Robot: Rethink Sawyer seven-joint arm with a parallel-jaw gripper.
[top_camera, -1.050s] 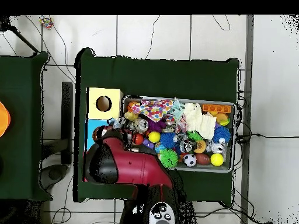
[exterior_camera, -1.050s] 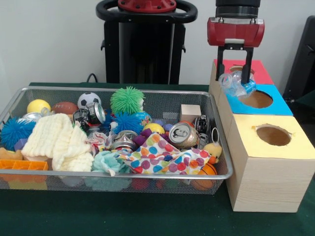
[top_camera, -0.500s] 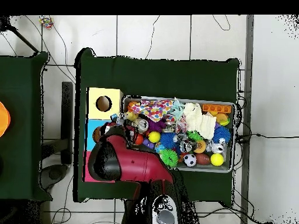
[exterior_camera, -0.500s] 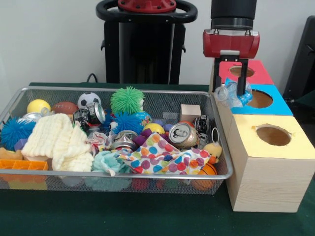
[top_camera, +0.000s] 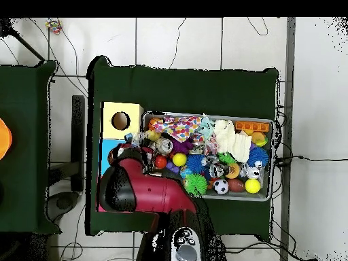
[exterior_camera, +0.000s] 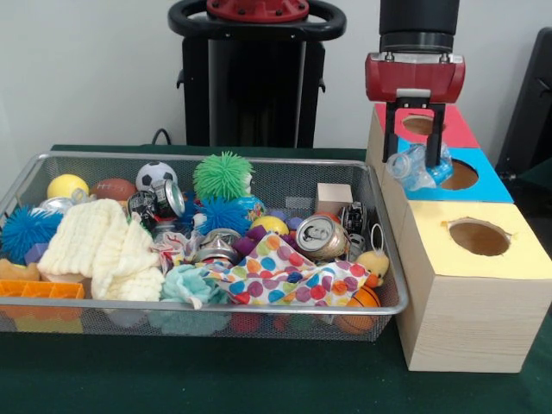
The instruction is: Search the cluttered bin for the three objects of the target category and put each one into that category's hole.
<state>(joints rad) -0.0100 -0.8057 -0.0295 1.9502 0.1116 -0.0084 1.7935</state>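
Green cloth covers the surface; above the blue box (exterior_camera: 470, 177) at its edge beside the wire bin (exterior_camera: 52, 312), the claw (exterior_camera: 415, 159) is clamped on a crumpled clear plastic bottle (exterior_camera: 417, 166).

The red and black arm (top_camera: 146, 194) comes down from above with its wrist held tilted, the red block of the tool body level. The tool (exterior_camera: 415, 155) points down at a slant, its two black fingers (exterior_camera: 391, 138) closed around a clear crumpled plastic bottle (exterior_camera: 412, 167), which hangs between them.
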